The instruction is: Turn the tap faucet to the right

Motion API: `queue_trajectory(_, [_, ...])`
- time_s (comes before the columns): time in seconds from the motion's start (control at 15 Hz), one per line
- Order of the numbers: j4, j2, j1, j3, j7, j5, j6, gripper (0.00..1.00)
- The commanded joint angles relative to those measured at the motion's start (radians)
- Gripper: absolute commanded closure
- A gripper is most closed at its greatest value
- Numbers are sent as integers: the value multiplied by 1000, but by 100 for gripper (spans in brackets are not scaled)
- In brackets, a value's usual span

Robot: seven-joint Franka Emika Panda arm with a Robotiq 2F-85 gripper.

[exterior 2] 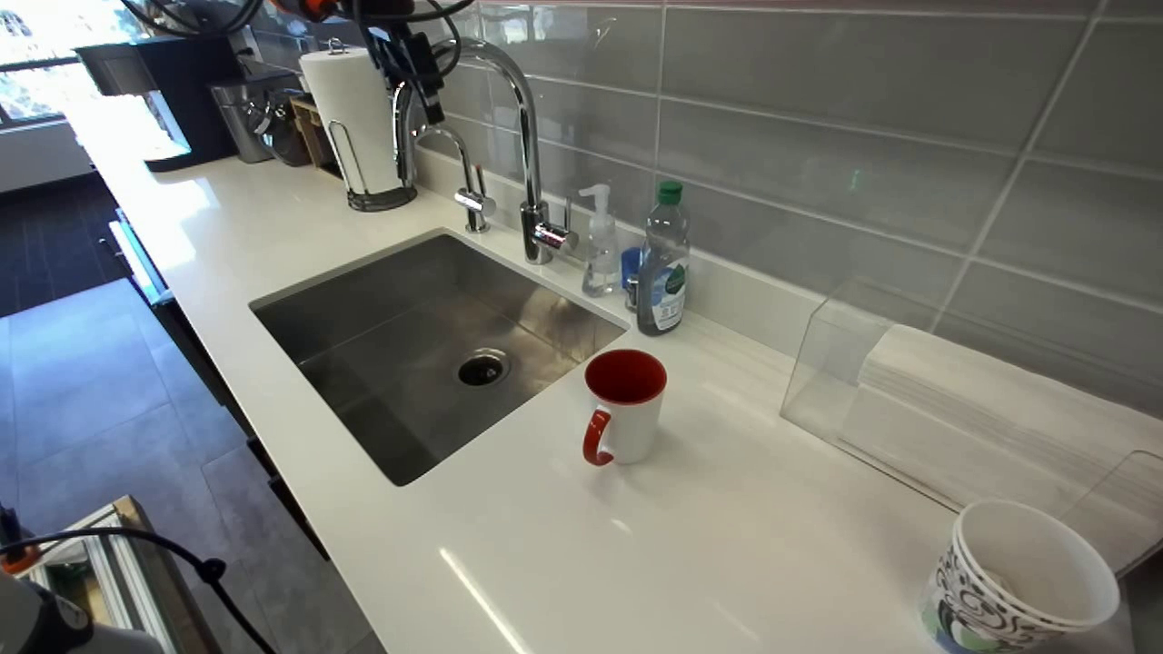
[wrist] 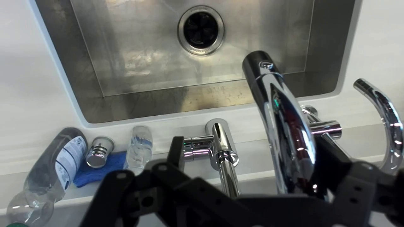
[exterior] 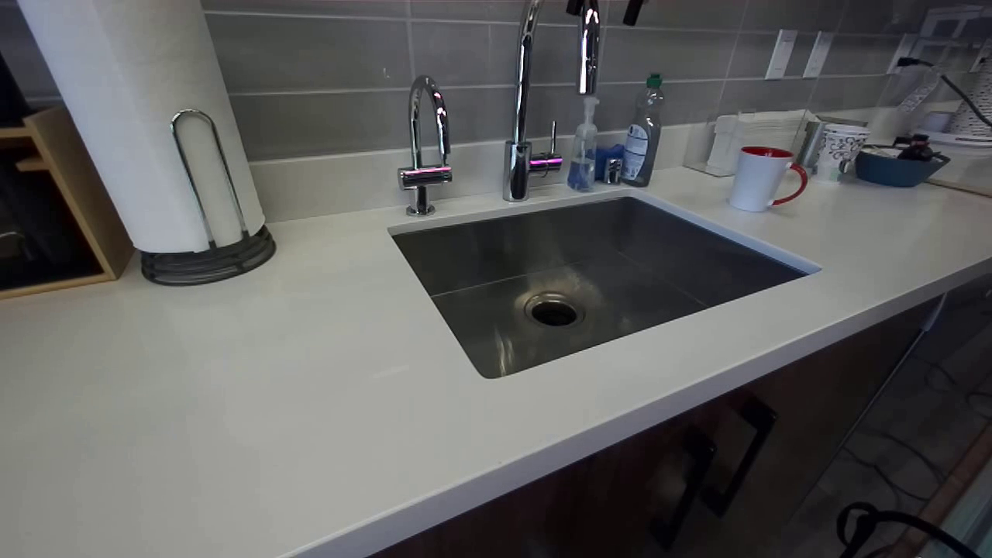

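The tap faucet (exterior: 522, 93) is tall, chrome and arched, and stands behind the sink. It shows in both exterior views, also here (exterior 2: 530, 150), with its spout over the sink. In the wrist view its spout (wrist: 285, 132) passes between the fingers. My gripper (wrist: 252, 146) is open, its fingers wide apart on either side of the spout. The spout lies close to the right-hand finger in that view; I cannot tell if they touch. In an exterior view the gripper (exterior 2: 427, 102) is high at the arch. Only its fingertips (exterior: 604, 9) show at the top of an exterior view.
A shorter chrome tap (exterior: 419, 177) stands beside the faucet. A soap pump (exterior 2: 600, 250) and a dish soap bottle (exterior 2: 664, 263) stand at its other side. A red-and-white mug (exterior 2: 627, 409) stands by the sink (exterior 2: 400, 354). A paper towel roll (exterior: 147, 124) stands farther along.
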Motion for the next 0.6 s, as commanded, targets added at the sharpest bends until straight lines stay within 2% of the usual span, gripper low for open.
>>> queue_trajectory(0.0, [-35,-34,-2,-23,14,-35,-42,0])
queue_trajectory(0.53, [-123,-99,-46,-78,-5,-70,11,0])
